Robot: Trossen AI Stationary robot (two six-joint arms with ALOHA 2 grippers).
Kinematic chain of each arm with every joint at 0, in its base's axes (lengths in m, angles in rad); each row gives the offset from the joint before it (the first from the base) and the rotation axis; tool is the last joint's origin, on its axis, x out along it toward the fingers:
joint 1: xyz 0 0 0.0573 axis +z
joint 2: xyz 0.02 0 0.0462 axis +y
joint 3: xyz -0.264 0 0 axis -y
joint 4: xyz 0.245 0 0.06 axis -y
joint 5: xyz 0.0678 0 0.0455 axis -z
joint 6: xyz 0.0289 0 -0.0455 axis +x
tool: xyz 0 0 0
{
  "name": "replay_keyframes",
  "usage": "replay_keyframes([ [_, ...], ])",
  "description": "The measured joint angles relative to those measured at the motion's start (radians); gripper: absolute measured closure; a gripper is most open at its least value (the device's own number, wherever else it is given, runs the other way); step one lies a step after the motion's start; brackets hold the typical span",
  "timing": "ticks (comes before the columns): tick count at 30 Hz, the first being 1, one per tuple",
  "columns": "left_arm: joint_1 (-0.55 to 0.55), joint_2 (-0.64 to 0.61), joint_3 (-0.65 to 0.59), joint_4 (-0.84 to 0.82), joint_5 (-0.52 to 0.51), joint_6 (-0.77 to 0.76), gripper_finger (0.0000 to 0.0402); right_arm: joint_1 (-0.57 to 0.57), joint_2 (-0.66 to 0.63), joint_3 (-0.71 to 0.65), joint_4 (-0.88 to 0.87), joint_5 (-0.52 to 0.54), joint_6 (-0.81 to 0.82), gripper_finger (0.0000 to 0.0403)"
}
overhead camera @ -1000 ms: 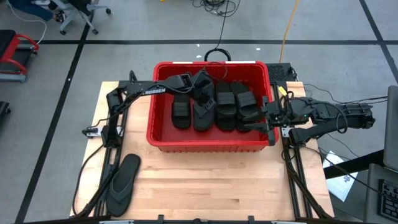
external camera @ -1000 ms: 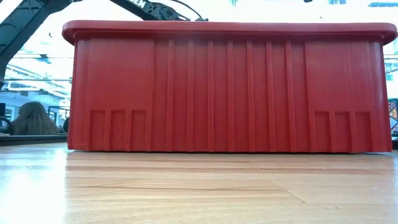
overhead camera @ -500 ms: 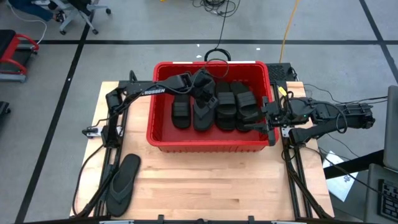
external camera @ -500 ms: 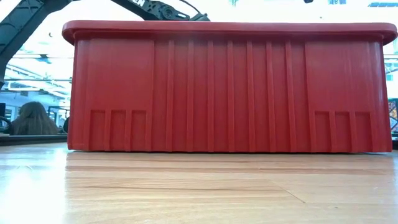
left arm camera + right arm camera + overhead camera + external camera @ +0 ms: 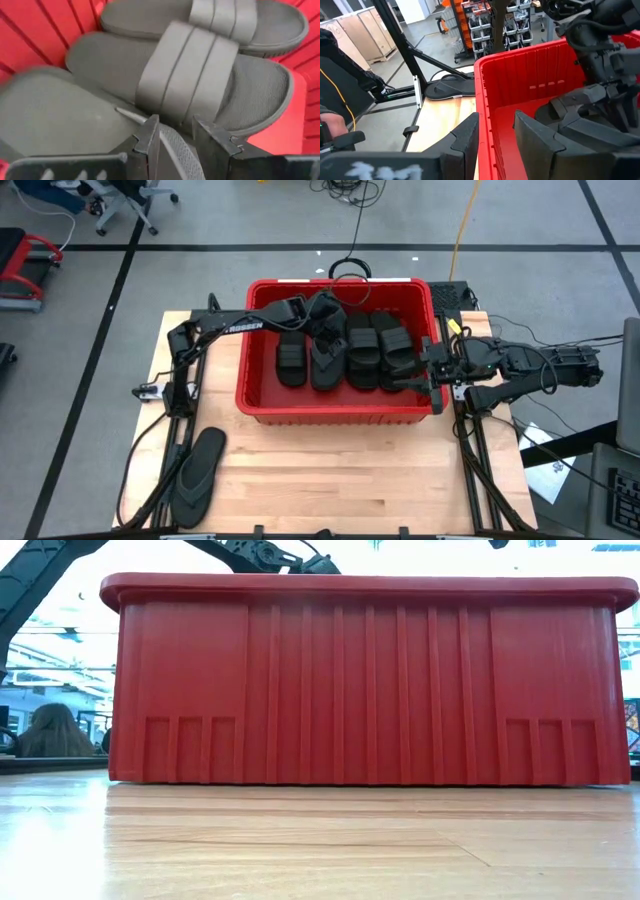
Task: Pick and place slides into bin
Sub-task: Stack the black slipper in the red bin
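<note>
The red bin (image 5: 335,412) stands at the table's far middle, and its near wall (image 5: 370,680) fills the low view. Inside it lie black slides (image 5: 378,350), one more (image 5: 290,362) and a longer grey flip-flop (image 5: 327,368). My left gripper (image 5: 325,320) reaches into the bin from the left and is part open at that flip-flop (image 5: 50,115). My right gripper (image 5: 430,370) stands open over the bin's right rim (image 5: 487,100), which shows between its fingers (image 5: 496,122). A second grey flip-flop (image 5: 197,472) lies flat on the table at the near left. My left gripper's two fingers stand apart at the flip-flop's thong strap (image 5: 172,145). The fingers slant down into the bin from the table's left. The sole (image 5: 45,110) lies beside the fingers and partly over a black slide (image 5: 200,85). Whether it is lifted clear of the bin floor, I cannot tell.
Bare wood lies between the bin and the table's near edge (image 5: 340,490). Arm bases and cables run along both table sides (image 5: 170,395) (image 5: 470,430). Beyond the table are shelves, crates and stands (image 5: 470,30), and a person sits at the far left (image 5: 50,730).
My left gripper has rolled a little about its own pointing line over the bin and is still part open at the flip-flop's strap. My right gripper has kept still.
</note>
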Motion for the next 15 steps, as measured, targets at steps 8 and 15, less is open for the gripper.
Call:
replay_keyframes([
  [8,-0.001,-0.036,0.0,0.007,-0.042,0.081,0.0288,0.0,0.0,0.0,0.0,0.0,0.031,0.0289],
  [15,0.0,-0.039,0.0,-0.012,-0.042,0.094,0.0288,0.0,0.0,0.0,-0.005,0.001,0.043,0.0289],
])
